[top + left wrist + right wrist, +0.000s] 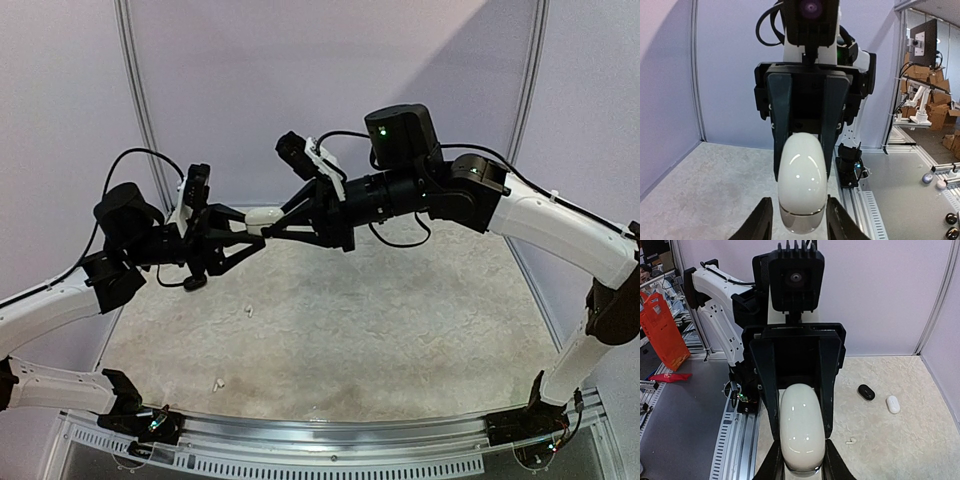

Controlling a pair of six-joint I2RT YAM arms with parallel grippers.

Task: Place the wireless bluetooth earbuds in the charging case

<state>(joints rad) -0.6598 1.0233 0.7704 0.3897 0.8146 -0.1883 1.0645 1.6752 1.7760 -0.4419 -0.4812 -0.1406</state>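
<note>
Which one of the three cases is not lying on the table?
The white case up in the air; the black case and the other white case lie on the table.

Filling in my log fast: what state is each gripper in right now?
Left gripper: around the white case, grip cannot be told.
Right gripper: closed on the white case.

light: bright, even, from above | shadows: a darker slanted band on the back wall [470,70], table [400,320] evenly lit | glare: small white spots on the glossy case [802,175] | focus: overhead view soft and grainy, wrist views crisp nearby | edges: front rail [330,432] bows
</note>
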